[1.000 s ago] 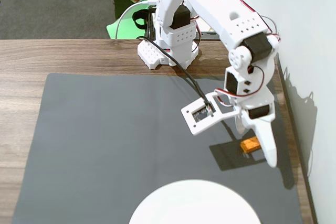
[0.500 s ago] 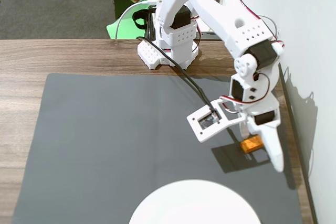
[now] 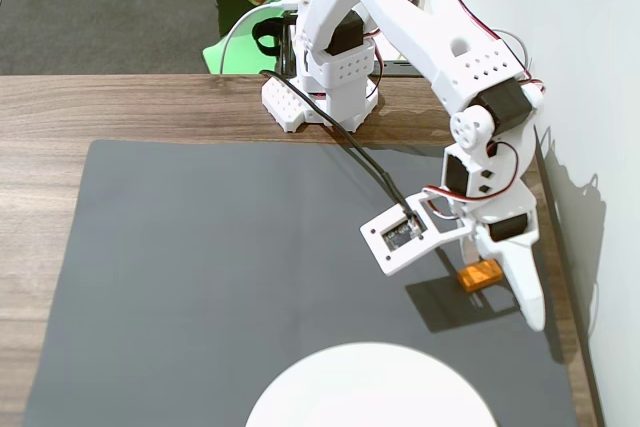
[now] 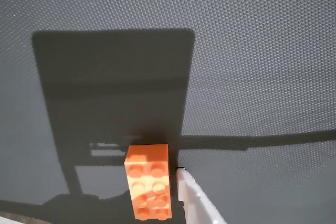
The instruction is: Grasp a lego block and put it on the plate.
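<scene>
Orange brick (image 4: 148,188): light, rigid, smooth-sided; best gripped across long sides. Pincer (image 4: 173,195) beside it; fully open.

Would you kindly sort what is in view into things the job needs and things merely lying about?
Needed:
- lego block
- plate
- gripper

Lying about:
- grey mat
- green object behind the table
- wooden table

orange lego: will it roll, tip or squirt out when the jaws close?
The lego block lies flat, studs up, so it probably won't roll or tip. It looks rigid and smooth-sided, so it may slide on the mat if the finger touches one side first.
</scene>
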Robot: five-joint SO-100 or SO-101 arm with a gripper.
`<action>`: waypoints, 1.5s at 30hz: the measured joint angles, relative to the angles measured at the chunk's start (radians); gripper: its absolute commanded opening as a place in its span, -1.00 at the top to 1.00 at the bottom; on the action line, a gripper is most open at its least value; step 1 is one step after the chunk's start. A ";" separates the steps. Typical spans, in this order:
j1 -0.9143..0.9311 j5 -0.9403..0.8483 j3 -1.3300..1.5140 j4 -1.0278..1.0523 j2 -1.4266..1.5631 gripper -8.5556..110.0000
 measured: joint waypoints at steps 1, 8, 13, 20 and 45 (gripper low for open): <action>0.000 0.000 0.000 0.000 0.000 -0.17; 0.000 0.000 0.000 0.002 0.000 -0.03; 0.000 0.000 0.000 0.006 0.000 0.07; 0.000 0.006 0.000 0.009 0.000 0.30; 0.000 0.008 0.000 0.009 0.000 0.67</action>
